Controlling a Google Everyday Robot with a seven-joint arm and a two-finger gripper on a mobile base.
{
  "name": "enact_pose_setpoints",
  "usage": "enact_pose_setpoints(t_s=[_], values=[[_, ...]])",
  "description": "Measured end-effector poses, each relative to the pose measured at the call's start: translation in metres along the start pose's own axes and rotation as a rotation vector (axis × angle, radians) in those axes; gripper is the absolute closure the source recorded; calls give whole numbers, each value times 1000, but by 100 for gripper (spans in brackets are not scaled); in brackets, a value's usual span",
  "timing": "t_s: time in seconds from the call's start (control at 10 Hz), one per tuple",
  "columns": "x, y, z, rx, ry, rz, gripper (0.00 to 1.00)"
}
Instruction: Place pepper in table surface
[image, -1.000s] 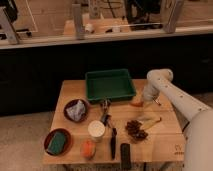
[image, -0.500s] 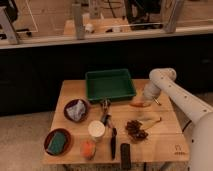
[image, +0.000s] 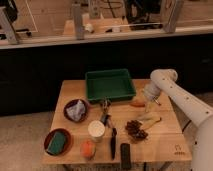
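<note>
The pepper (image: 136, 103) is small, slim and orange-red. It lies on the light wood table surface (image: 165, 137), just right of the green tray's front corner. My gripper (image: 147, 97) is at the end of the white arm (image: 172, 92). It sits low over the table, right beside the pepper's right end. I cannot tell whether it touches the pepper.
A green tray (image: 110, 84) stands at the back middle. A yellowish stick (image: 150, 119) and a dark dried cluster (image: 135, 130) lie in front of the gripper. A white cup (image: 96, 129), a round orange fruit (image: 88, 148), two bowls (image: 76, 110) (image: 58, 142) and dark utensils (image: 113, 140) fill the left and front.
The arm has shifted slightly near the tray's right corner. The pepper stays at the same spot on the table.
</note>
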Motion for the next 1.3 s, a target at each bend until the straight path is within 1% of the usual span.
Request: enact_pose_setpoints(t_s=[0.2, 0.3, 0.4, 0.5, 0.6, 0.7, 0.8, 1.0, 1.1, 1.3], values=[[1, 2, 12, -10, 19, 4, 21], [2, 4, 21, -21, 32, 6, 27], [2, 5, 31, -31, 40, 8, 38], [0, 4, 35, -34, 42, 10, 48], [1, 5, 35, -38, 45, 17, 56], [2, 6, 34, -42, 44, 24, 67], [2, 6, 34, -42, 44, 24, 76], [2, 6, 33, -43, 47, 24, 96], [2, 7, 33, -44, 48, 24, 100], [3, 7, 33, -44, 48, 23, 100]])
